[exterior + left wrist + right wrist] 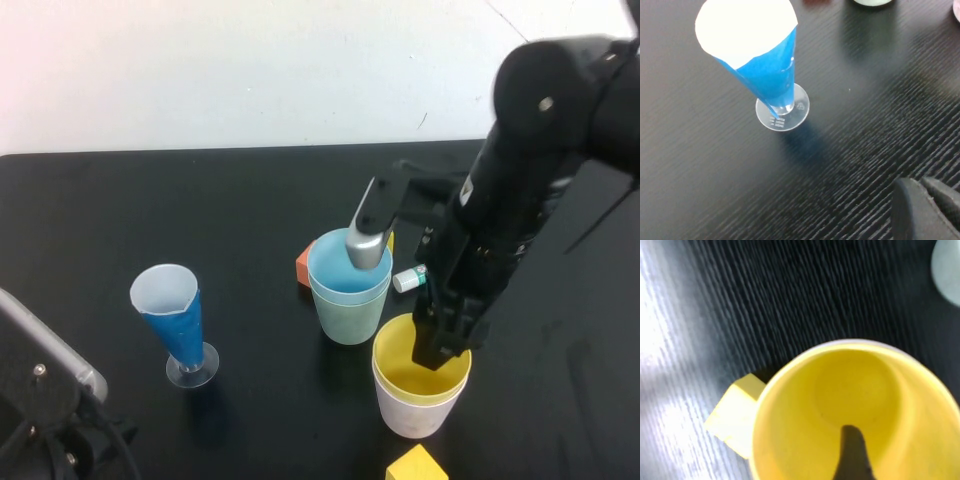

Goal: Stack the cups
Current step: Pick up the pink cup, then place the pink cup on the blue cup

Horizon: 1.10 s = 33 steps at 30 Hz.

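The yellow cup (420, 375) was seen upright, mouth up, long axis vertical, nested inside the pale pink cup (412, 412) near the front right of the black table (200, 200). The right gripper (440, 345) was poised over that stack with its jaws spread apart, one dark finger (852, 452) dipping inside the yellow rim, nothing clamped. Just behind and to the left, the light blue cup (348, 268) was seated in the sage green cup (350, 318), also upright and opening skyward. A yellow block (415, 465) was spotted beside the pink cup's base, an orange block (304, 264) behind the green one. The blue-and-white cone glass (175, 320) was left standing at the left. The left gripper (925, 205) was parked low, front left, jaws together.
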Tool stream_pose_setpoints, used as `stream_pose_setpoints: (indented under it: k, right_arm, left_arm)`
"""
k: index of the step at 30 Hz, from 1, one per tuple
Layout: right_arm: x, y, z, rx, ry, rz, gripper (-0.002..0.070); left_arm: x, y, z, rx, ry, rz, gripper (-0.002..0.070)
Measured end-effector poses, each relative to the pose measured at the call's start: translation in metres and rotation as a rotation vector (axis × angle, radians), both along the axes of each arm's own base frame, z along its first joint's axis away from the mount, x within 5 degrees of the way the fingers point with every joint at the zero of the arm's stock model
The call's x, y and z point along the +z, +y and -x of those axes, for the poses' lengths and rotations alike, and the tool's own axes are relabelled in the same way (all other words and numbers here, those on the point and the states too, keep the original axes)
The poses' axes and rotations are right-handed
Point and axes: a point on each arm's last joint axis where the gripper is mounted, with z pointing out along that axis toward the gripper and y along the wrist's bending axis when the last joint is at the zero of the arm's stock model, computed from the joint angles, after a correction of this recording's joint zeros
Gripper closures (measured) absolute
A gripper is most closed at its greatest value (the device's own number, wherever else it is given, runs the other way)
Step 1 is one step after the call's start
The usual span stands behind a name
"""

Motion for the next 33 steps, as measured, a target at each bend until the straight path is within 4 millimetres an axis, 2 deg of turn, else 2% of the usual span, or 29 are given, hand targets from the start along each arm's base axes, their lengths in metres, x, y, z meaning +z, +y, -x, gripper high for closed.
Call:
stream_pose_setpoints:
  k: [5,7,9,12,13,16,19,23,26,29,33]
  right_arm:
    - [-0.026,0.005,-0.008,-0.021,0.052,0.05,0.0274]
    - [-0.037,0.007,-0.011,-0.023,0.073,0.064,0.0324]
    - [-0.045,0.008,-0.013,-0.023,0.089,0.076,0.0421]
    - [-0.046,0.007,-0.014,-0.02,0.079,0.09,0.0584]
    - [-0.044,0.007,-0.016,-0.018,0.066,0.092,0.0606]
    - [-0.021,0.001,-0.015,-0.021,-0.013,0.097,0.0607]
    - [0.017,-0.008,-0.006,-0.032,-0.12,0.069,0.0607]
    - [0.075,-0.026,0.015,-0.043,-0.264,0.0,0.0608]
    - [0.106,-0.033,0.025,-0.026,-0.344,-0.046,0.0608]
    - [0.118,-0.033,0.025,0.017,-0.392,-0.061,0.0608]
    - [0.117,-0.021,0.012,0.047,-0.42,-0.104,0.0608]
  left_arm:
    - [0.0,0.001,-0.001,-0.001,-0.012,-0.019,0.0676]
    - [0.0,0.001,-0.001,-0.001,-0.015,-0.018,0.0676]
    - [0.0,0.001,-0.001,-0.001,-0.015,-0.018,0.0676]
    - [0.0,0.001,-0.001,-0.001,-0.015,-0.018,0.0676]
    - [0.0,0.001,-0.001,-0.001,-0.015,-0.018,0.0676]
    - [0.0,0.001,-0.001,-0.001,-0.015,-0.018,0.0676]
    - [0.0,0.001,-0.001,-0.003,-0.017,-0.022,0.0676]
    - [0.0,0.001,-0.001,-0.003,-0.015,-0.023,0.0676]
    - [0.0,0.001,-0.001,-0.003,-0.015,-0.023,0.0677]
    - [0.0,0.001,-0.001,-0.003,-0.017,-0.022,0.0676]
    - [0.0,0.001,-0.001,-0.003,-0.017,-0.022,0.0676]
